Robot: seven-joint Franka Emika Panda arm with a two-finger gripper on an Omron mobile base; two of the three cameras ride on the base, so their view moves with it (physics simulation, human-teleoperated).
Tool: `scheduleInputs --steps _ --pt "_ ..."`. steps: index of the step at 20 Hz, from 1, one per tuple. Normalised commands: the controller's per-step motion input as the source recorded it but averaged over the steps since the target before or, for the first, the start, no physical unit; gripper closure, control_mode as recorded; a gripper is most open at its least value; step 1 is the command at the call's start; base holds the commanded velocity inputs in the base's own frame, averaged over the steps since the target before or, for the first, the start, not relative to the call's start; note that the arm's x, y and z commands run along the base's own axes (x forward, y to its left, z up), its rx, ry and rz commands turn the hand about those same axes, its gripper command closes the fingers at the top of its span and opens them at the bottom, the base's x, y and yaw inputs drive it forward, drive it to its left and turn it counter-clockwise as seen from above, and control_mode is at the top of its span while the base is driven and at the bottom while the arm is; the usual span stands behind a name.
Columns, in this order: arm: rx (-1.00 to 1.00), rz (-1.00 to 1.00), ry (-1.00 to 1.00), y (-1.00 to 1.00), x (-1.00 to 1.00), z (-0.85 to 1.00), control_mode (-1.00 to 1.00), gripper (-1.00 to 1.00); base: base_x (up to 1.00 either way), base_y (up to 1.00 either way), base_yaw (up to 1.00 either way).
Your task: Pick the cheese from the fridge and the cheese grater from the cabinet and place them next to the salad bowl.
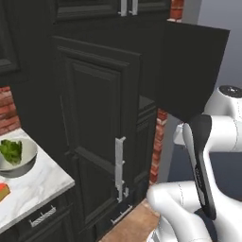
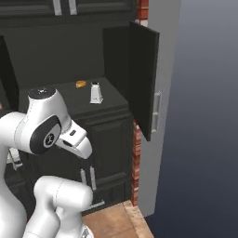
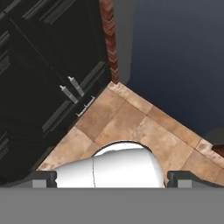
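We see our gripper [image 3: 112, 177] in the hand view, its two dark fingertips [image 3: 43, 178] standing wide apart at the bottom corners with nothing between them. Beyond the fingers lies a tan tiled floor [image 3: 131, 127], and further out to the upper left stand low black units with small silver handles [image 3: 72, 89]. A strip of red brick [image 3: 109, 39] runs up beside them.

In the right base view, the cheese grater [image 2: 96, 93], pale and upright, stands on the dark shelf of the open cabinet [image 2: 60, 56], well above where our fingers point. A small orange-brown lump [image 2: 81, 84] lies just behind and to its left, apart from it. The cabinet door [image 2: 143, 79] hangs swung open to the right, its silver bar handle [image 2: 156, 111] on the edge.

In the left base view, the salad bowl [image 1: 19, 158] with green lettuce sits on the white marble counter [image 1: 38, 186] at far left. An orange-and-red piece [image 1: 4, 190] lies near it at the picture's edge; we cannot tell whether it is the cheese.
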Motion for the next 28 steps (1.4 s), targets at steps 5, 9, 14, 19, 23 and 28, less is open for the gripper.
scheduleInputs --steps 5,9,14,19,23,28 --pt "0.0 0.0 0.0 0.0 0.0 0.0 1.0 -1.0 0.45 -0.39 0.16" --pt "0.0 0.0 0.0 0.0 0.0 0.0 1.0 -1.0 0.27 0.02 0.26" --pt "0.0 0.0 0.0 0.0 0.0 0.0 1.0 -1.0 0.19 0.14 0.39" --pt "0.0 0.0 0.0 0.0 0.0 0.0 1.0 -1.0 0.15 -0.25 0.37" --pt "0.0 0.0 0.0 0.0 0.0 0.0 1.0 -1.0 0.23 -0.13 0.35" --pt "0.0 0.0 0.0 0.0 0.0 0.0 1.0 -1.0 0.27 -0.04 0.42"
